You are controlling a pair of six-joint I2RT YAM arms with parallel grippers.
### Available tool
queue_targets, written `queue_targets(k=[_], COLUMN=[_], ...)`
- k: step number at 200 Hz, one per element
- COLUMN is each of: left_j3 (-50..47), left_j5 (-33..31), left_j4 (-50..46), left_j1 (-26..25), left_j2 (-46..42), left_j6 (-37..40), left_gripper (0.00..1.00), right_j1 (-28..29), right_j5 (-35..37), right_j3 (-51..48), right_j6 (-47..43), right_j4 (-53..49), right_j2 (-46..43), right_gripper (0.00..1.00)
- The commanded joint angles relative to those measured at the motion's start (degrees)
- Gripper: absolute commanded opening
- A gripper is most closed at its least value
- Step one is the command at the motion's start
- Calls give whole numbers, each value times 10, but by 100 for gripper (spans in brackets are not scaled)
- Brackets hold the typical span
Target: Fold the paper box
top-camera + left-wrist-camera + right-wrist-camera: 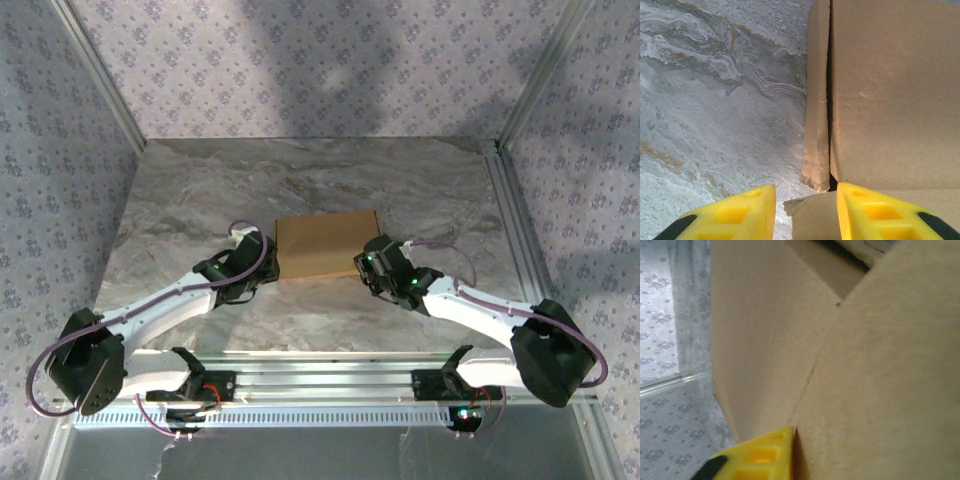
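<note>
The paper box [327,245] is a flat brown cardboard rectangle in the middle of the table. My left gripper [262,262] sits at its near left corner and stands open [806,196]. A torn flap corner [812,215] lies between the yellow fingers [740,210], and a narrow side flap [817,100] runs along the main panel [895,90]. My right gripper [372,265] is at the near right corner. There its one visible yellow finger [760,455] presses against a creased cardboard panel [880,380], which hides the other finger; the gripper [797,434] is slightly open.
The grey marble tabletop [200,200] has open room to the left of and behind the box. Patterned walls [300,60] and aluminium posts [520,210] enclose the table. A metal rail [320,365] runs along the near edge between the arm bases.
</note>
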Motion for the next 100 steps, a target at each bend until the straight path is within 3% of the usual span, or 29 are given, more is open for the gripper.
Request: queue_targets(k=[1,19,49,100], left_j3=[26,34,65,139], left_j5=[-10,-13,-31,-22], left_j4=[-25,-36,-81,-181], left_j1=[2,2,-10,-23], left_j2=[-3,-18,-30,-8], left_j6=[23,28,52,126], left_gripper=[36,37,40,43], right_j1=[-15,-13,-8,-85], right_j5=[-37,-42,-7,-25], right_j3=[1,35,117,182], right_j6=[-70,-133,-241,-462], right_j4=[-47,-88,-250,-418], right_j2=[7,-7,-43,-103], right_gripper=[29,43,57,61])
